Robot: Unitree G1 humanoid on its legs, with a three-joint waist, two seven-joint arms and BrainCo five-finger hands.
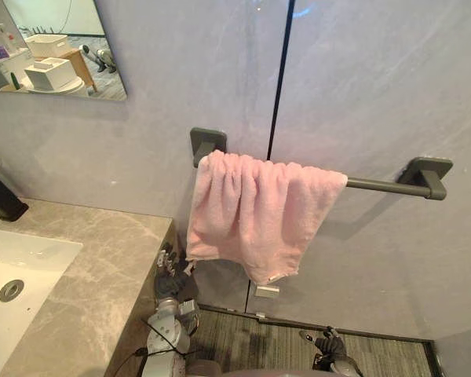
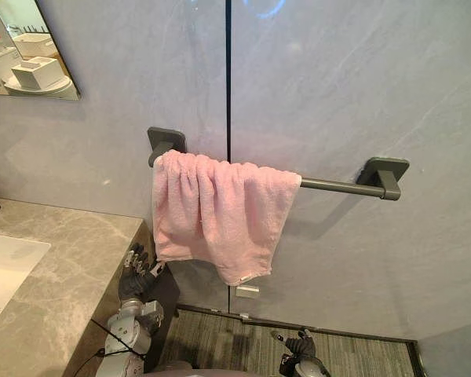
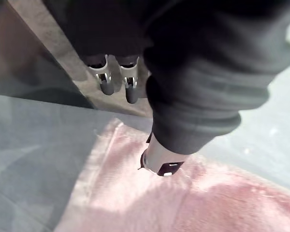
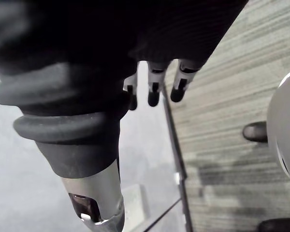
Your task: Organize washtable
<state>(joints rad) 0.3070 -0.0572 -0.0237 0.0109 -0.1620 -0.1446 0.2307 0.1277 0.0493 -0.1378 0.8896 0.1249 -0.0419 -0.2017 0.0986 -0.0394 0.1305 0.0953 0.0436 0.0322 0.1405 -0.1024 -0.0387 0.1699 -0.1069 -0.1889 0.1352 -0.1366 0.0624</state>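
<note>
Just above left hand [image 1: 171, 276] hangs pink towel [image 1: 255, 210].

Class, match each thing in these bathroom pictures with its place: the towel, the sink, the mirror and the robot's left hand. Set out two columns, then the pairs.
1. pink towel
2. sink
3. mirror
4. left hand

A. set into the marble countertop
B. high on the wall, upper left
C. draped over the grey wall bar
D. low by the countertop's end, near the towel's lower corner

Pairs: 1-C, 2-A, 3-B, 4-D
</note>
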